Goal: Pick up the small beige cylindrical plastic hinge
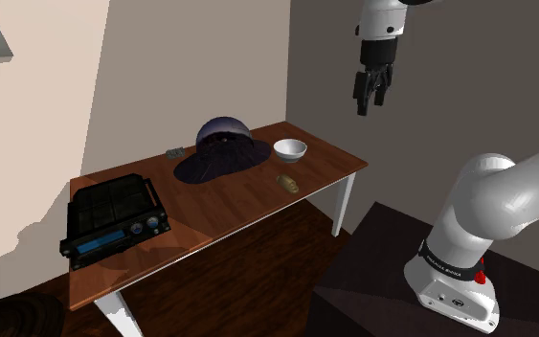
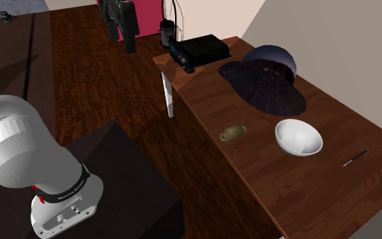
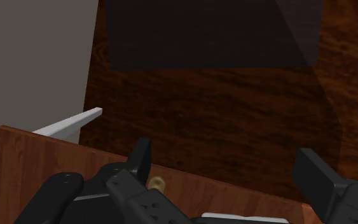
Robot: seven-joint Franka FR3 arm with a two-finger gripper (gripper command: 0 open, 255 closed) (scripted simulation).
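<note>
Hinge (image 1: 287, 182): small, tan, stubby cylinder, lying on its side near the table's front edge.
Table (image 1: 229, 203): glossy reddish-brown wood, carrying everything.
Bowl (image 1: 290, 148): smooth, white, round, sitting near the hinge.
Gripper (image 1: 370, 101): hanging high above, black fingers standing apart, gripping nothing.

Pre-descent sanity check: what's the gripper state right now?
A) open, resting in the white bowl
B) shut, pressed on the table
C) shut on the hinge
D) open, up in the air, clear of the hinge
D: the gripper hangs high with fingers apart, while the hinge lies untouched on the table.
</note>
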